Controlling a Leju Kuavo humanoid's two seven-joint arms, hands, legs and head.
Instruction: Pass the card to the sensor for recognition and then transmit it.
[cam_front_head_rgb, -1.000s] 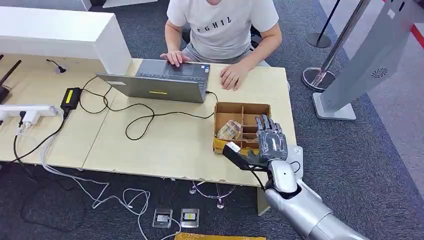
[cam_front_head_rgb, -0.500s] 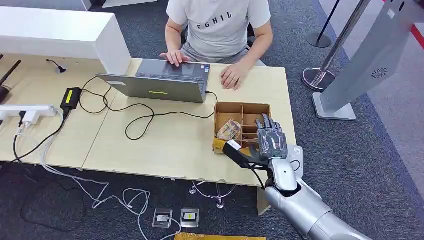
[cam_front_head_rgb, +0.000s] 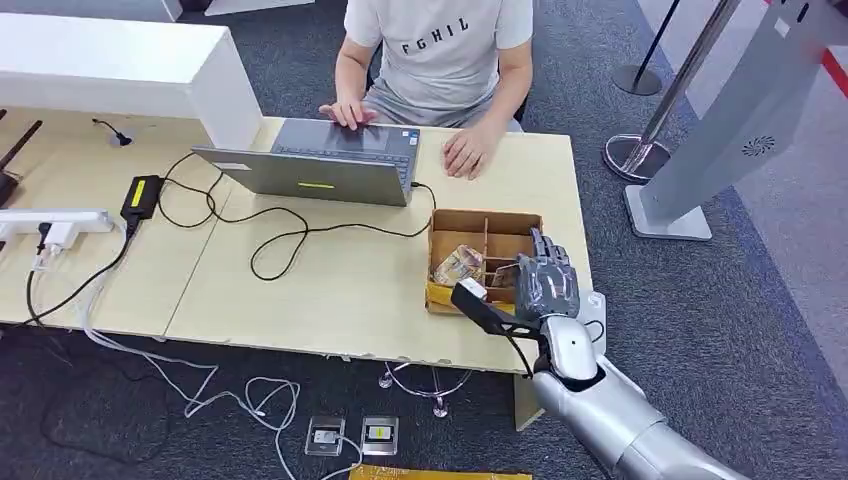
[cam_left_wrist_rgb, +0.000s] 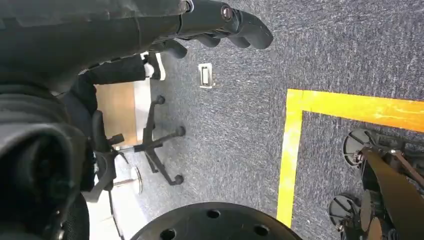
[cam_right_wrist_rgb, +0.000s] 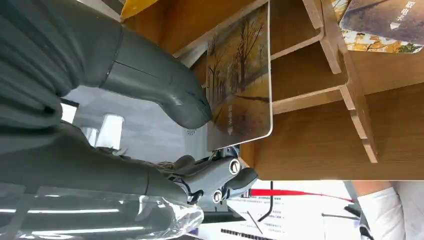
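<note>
Since the earlier frame the right hand (cam_front_head_rgb: 545, 288) has lifted slightly above the compartment box (cam_front_head_rgb: 452, 222), thumb and fingers pinching the card (cam_right_wrist_rgb: 240, 80) extracted from its slot, so the card is ready for transfer to the sensor.

T-shirt (cam_front_head_rgb: 440, 50): you can read "FGHIL" in dark capitals across the chest of the person seated behind the table.
Card (cam_right_wrist_rgb: 240, 80): you see a short line of pale characters with a small arrow near one edge of the autumn-tree picture, too small to read.
Second card (cam_right_wrist_rgb: 387, 20): you see similar pale characters and an arrow, also unreadable.
Laptop (cam_front_head_rgb: 318, 172): a yellow sticker on the lid, its print too small to read.
</note>
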